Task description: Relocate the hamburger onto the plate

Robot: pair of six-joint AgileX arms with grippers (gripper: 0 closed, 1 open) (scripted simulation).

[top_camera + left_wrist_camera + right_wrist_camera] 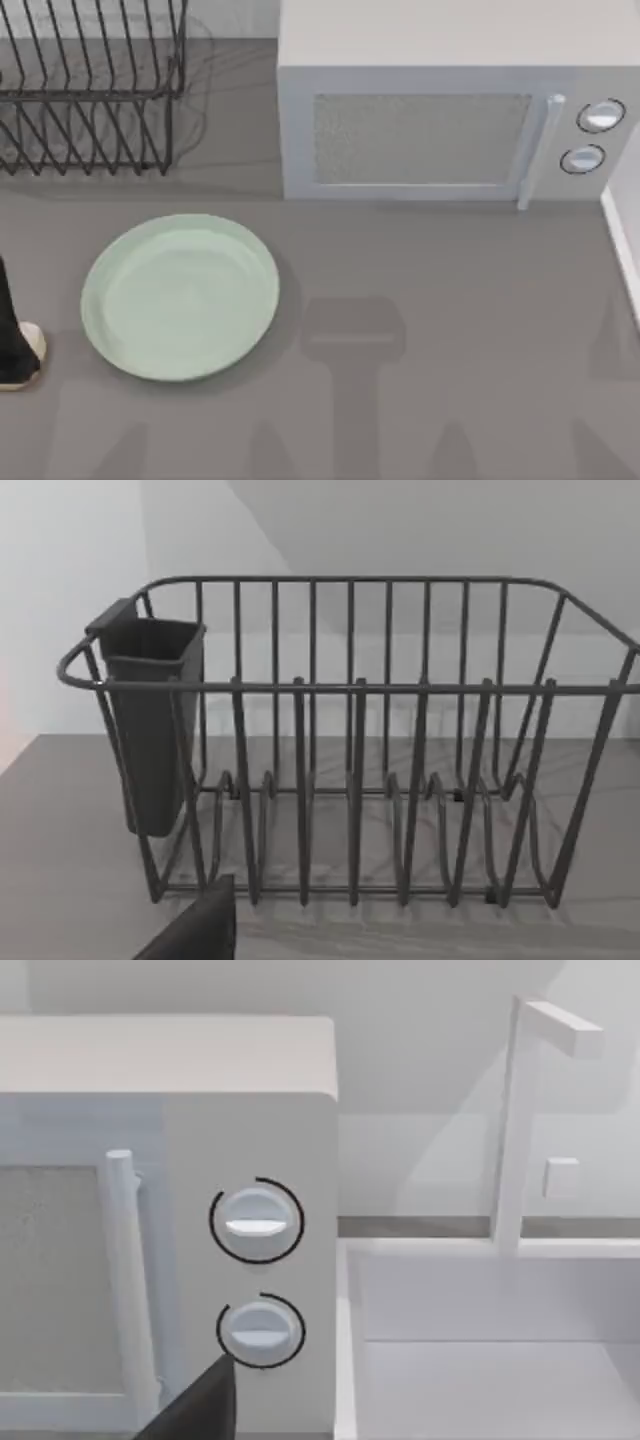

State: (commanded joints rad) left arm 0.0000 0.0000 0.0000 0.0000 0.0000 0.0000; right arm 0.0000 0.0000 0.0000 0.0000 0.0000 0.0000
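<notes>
A grey desk (440,300) was seen from above, with a large round pale mint-green plate (180,297) lying flat toward its left side, glossy and bare. The hamburger (30,345), a small cream-white rounded lump, sat at the desk's far left edge, just left of the plate and apart from it, and the edge of the picture cut part of it off. A dark shape (6,300) touched it from above and below there, and what that shape was could not be told. At the desk's back left corner stood a dark wire dish rack (90,90); the left wrist view looked straight at this rack (350,740), which had a dark cutlery cup (150,730) hung on one end. Along the desk's back edge, toward the right, stood a pale grey microwave (450,110) with its door shut, a vertical handle (535,150) and two round knobs (592,135). The right wrist view faced those knobs (257,1222) and a white sink (490,1360) with a tall white tap (520,1120) beside the microwave. A dark part of the left gripper (195,930) showed low in its wrist view, and a dark part of the right gripper (195,1405) showed low in its own. Whether either pair of jaws was wide or narrow could not be told. Soft shadows of the arms lay across the desk's front edge.
</notes>
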